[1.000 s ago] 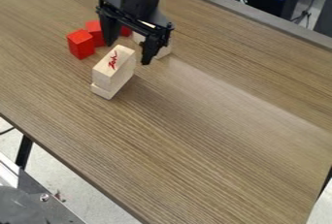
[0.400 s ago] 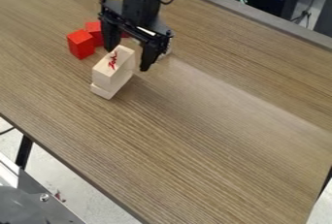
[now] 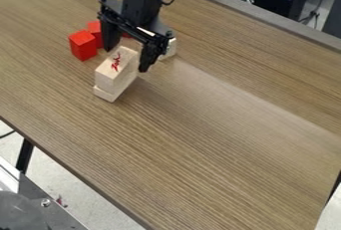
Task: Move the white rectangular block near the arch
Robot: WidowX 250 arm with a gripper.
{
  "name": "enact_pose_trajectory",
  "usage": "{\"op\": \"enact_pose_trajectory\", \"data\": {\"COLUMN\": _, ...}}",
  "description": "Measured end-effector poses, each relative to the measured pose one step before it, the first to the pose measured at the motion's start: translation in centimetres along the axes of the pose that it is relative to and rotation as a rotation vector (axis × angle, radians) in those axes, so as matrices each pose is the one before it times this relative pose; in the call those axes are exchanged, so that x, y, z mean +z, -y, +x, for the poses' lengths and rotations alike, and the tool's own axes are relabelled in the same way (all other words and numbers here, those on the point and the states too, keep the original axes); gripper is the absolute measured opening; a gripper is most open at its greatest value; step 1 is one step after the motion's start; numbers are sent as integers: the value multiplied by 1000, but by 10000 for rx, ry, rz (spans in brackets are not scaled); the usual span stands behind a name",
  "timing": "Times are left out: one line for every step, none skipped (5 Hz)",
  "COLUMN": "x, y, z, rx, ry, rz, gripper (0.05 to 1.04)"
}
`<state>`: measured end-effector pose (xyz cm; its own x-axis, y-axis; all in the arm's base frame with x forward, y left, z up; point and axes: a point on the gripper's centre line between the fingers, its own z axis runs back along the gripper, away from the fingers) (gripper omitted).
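Block (image 3: 117, 69) just beside the end effector (image 3: 126, 59)

The pincer (image 3: 126, 59) hides part of the pale piece (image 3: 171, 49) behind it — the top edge crops the arm (image 3: 140, 0).

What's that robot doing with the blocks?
The robot's black gripper hangs with its jaws open by the far end of a pale block with red marks, which sits on another pale block. It doesn't seem to be holding anything. Red blocks stand nearby, and a whitish piece peeks out behind the gripper.
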<state>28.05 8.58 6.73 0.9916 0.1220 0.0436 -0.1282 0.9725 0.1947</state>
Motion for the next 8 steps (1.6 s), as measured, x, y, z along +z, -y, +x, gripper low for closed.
{"op": "enact_pose_trajectory", "data": {"x": -581, "y": -38, "z": 188, "rx": 25, "ry": -263, "rz": 12, "gripper": 998}}
{"op": "enact_pose_trajectory", "data": {"x": -413, "y": -446, "z": 44, "rx": 16, "ry": -132, "rz": -53, "gripper": 998}}
{"op": "enact_pose_trajectory", "data": {"x": -137, "y": -877, "z": -632, "rx": 145, "ry": -354, "rz": -30, "gripper": 948}}
{"op": "enact_pose_trajectory", "data": {"x": 106, "y": -378, "z": 263, "rx": 56, "ry": -134, "rz": -38, "gripper": 684}}
{"op": "enact_pose_trajectory", "data": {"x": 233, "y": 240, "z": 82, "rx": -64, "ry": -5, "rz": -214, "gripper": 484}}
{"op": "enact_pose_trajectory", "data": {"x": 253, "y": 256, "z": 309, "rx": -73, "ry": 79, "rz": -200, "gripper": 484}}
{"op": "enact_pose_trajectory", "data": {"x": 259, "y": 136, "z": 95, "rx": -63, "ry": 1, "rz": -206, "gripper": 484}}
{"op": "enact_pose_trajectory", "data": {"x": 337, "y": -331, "z": 123, "rx": 123, "ry": -58, "rz": 75, "gripper": 484}}
